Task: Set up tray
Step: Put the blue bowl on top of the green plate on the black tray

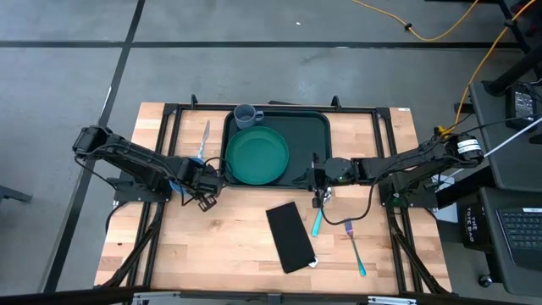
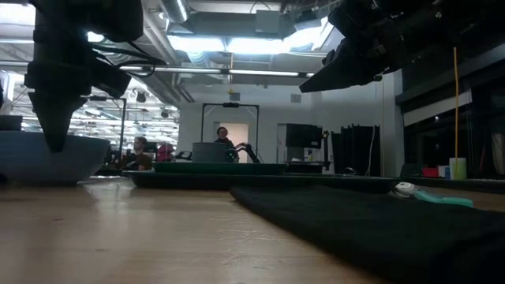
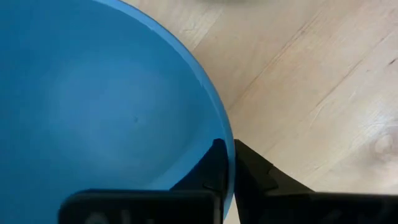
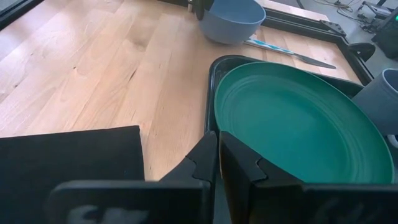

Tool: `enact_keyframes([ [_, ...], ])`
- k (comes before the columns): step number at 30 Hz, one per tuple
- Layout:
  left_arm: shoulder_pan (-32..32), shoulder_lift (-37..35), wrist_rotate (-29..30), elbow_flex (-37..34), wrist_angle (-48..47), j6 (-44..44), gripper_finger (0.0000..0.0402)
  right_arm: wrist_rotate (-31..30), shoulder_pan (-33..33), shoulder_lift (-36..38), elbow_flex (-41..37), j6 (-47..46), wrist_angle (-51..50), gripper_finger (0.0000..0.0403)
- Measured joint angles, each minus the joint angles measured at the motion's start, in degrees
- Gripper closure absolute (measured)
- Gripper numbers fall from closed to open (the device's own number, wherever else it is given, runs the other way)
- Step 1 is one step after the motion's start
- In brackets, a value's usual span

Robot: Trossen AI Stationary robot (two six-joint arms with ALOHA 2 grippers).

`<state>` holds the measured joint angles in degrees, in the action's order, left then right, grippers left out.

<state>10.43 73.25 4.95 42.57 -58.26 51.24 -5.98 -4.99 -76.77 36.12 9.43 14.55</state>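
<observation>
- left gripper [image 3: 227, 180] sits at the table's left side, just left of the tray; fingers clamped on the rim of a blue bowl [image 3: 93, 99], one finger inside, one outside
- blue bowl [image 1: 188, 174] mostly hidden under the left arm in the high view; in the low view it rests on the wooden table [image 1: 229, 246]
- knife [image 1: 204, 138] lies on the table just left of the tray, behind the bowl
- tray [image 1: 318, 127], dark green, lies at the table's far middle, between the two arms
- round green plate [image 1: 257, 156] lies in the tray's left part, filling most of it
- grey cup [image 1: 246, 115] stands in the tray's far left corner, touching the plate's edge or just beside it
- black napkin [image 1: 290, 236] lies on the table in front of the tray, tilted
- right gripper [image 1: 318, 180] hovers at the tray's near rim, right of the plate; fingers pressed together, nothing between them
- teal spoon [image 1: 317, 222] just right of the napkin
- fork [image 1: 355, 248] farther right, teal handle
- people in the room beyond, far off in the low view
</observation>
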Motion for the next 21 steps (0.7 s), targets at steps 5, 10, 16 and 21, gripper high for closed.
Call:
enact_keyframes([
  [5, 0.97, 0.0, 0.39, 0.14, -0.2, -1.45, 0.0397, -0.02, 0.0, 0.0, 0.0, 0.04, 0.02, 0.0377],
  [10, 2.15, 0.0, 1.32, 2.33, -0.39, -1.59, 0.0398, -0.02, 0.0, 0.0, 0.0, 0.07, 0.02, 0.0377],
  [16, 3.59, 0.02, 4.46, 6.3, -1.14, -3.25, 0.0399, -0.02, 0.0, 0.0, -0.02, 0.07, 0.75, 0.0377],
  [21, 5.04, 0.02, 8.38, 10.12, -5.88, -2.55, 0.0399, -0.02, 0.0, 0.0, -0.02, -0.07, 0.74, 0.0377],
])
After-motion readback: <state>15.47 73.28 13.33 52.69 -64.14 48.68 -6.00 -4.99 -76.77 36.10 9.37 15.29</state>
